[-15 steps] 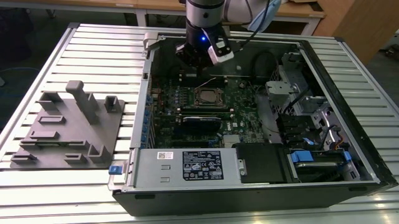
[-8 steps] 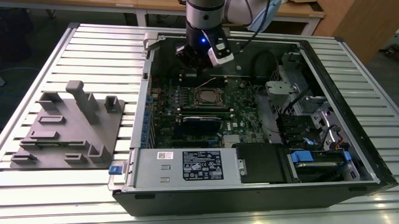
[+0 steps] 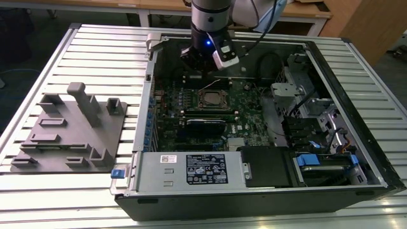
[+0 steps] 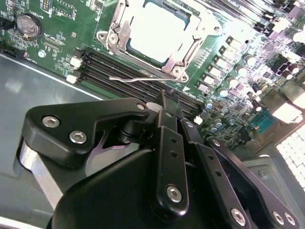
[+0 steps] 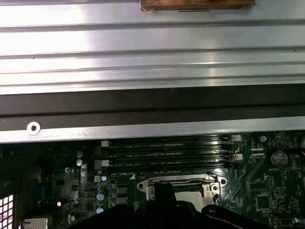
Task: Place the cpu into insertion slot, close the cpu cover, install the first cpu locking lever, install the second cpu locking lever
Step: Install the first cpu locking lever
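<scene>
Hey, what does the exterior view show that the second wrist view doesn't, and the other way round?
Exterior view: the whole open computer case on a slatted table, with a grey fixture tray on the exterior view's left. Second wrist view: the cpu cover lying flat around the cpu, a thin wire lever sticking out over the memory slots, the gripper in front. Both: the green circuit board and the insertion slot.
</scene>
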Motion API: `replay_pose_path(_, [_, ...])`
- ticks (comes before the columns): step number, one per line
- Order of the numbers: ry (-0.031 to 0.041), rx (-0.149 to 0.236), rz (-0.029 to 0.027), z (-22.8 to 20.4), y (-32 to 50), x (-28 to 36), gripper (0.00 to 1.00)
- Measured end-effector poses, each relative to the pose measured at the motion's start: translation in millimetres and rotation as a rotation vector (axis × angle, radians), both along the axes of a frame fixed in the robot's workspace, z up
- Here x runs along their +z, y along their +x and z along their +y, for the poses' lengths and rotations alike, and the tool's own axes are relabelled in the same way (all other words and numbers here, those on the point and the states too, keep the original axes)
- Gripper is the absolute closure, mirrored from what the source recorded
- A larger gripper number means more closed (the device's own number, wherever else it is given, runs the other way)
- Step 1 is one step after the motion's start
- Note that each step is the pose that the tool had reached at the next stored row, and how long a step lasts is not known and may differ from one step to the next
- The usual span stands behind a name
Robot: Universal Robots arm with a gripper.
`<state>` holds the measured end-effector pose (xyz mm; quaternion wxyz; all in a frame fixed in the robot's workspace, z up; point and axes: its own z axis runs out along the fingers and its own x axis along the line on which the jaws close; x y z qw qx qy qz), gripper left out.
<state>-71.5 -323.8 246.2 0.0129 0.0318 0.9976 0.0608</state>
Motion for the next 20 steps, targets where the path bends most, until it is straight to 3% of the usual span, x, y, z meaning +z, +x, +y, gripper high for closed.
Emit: replay_pose_path(20, [0.0, -0.009, -0.0001, 0.9, 8.8, -12.0, 0.9])
